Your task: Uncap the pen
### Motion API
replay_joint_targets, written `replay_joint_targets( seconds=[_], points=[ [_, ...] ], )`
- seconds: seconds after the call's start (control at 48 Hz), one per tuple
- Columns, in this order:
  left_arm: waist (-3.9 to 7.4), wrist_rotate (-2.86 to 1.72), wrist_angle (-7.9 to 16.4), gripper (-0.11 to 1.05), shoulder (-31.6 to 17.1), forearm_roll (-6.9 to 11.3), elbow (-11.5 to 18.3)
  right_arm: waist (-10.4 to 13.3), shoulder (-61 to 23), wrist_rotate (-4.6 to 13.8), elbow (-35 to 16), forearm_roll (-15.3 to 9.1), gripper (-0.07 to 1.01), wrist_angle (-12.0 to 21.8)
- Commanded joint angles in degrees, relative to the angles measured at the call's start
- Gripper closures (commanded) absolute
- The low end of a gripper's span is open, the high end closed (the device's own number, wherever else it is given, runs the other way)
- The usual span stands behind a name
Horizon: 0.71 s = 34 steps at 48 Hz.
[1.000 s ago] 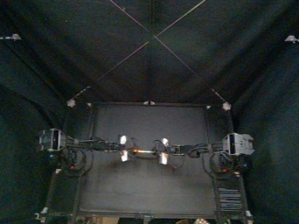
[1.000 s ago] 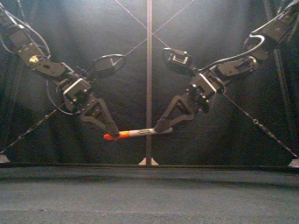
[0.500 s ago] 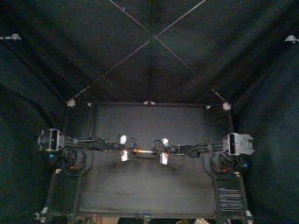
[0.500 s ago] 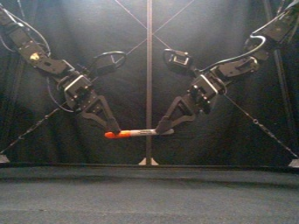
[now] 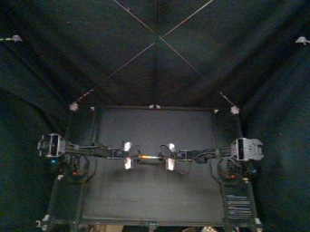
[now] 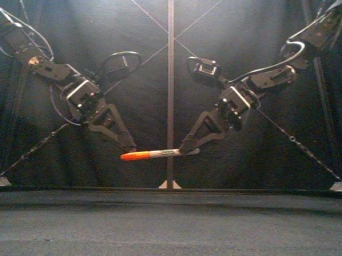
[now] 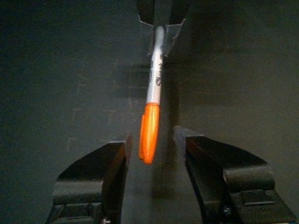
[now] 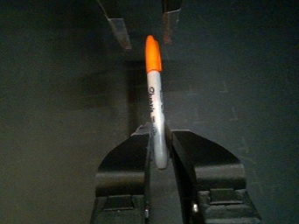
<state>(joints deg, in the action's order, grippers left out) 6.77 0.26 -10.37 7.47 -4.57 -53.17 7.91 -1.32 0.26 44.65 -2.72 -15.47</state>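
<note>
- Pen [image 6: 154, 154] hangs level in the air over the middle of the bench [image 5: 145, 195], well away from all four bench edges (top view).
- Open air above, below, in front of and behind the pen. Only its two ends have arms near them.
- Right claw [image 8: 156, 133] is clamped tight on the grey barrel end, with both jaws pressed against it (it alone carries the pen).
- Left claw [image 7: 149, 140] is spread wide. The orange cap [image 6: 131, 156] lies in the gap between its jaws with space on each side (no contact shows in the left wrist view).
- The front view puts the left claw's tips just above the cap end, so I cannot tell how deep the cap sits between the jaws.
- The cap is seated on the barrel, orange meeting grey at the join.
- The left arm slants down from the left and the right arm from the right, roughly mirrored, so the claws face each other along the pen's line.
- The bench top is plain matt black out to its edges (front view shows it as a dark strip under the pen).
- Black curtain [image 5: 155, 54] closes the back and both sides.
</note>
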Motion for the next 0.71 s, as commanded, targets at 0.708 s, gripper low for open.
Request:
replay_joint_targets(
  seconds=[0.708],
  points=[
    [0.7,-0.18,-3.52,0.43,-3.16,0.0,1.41,-0.18,1.67,-0.09,-1.49,-0.09,0.43,-0.7]
  ],
)
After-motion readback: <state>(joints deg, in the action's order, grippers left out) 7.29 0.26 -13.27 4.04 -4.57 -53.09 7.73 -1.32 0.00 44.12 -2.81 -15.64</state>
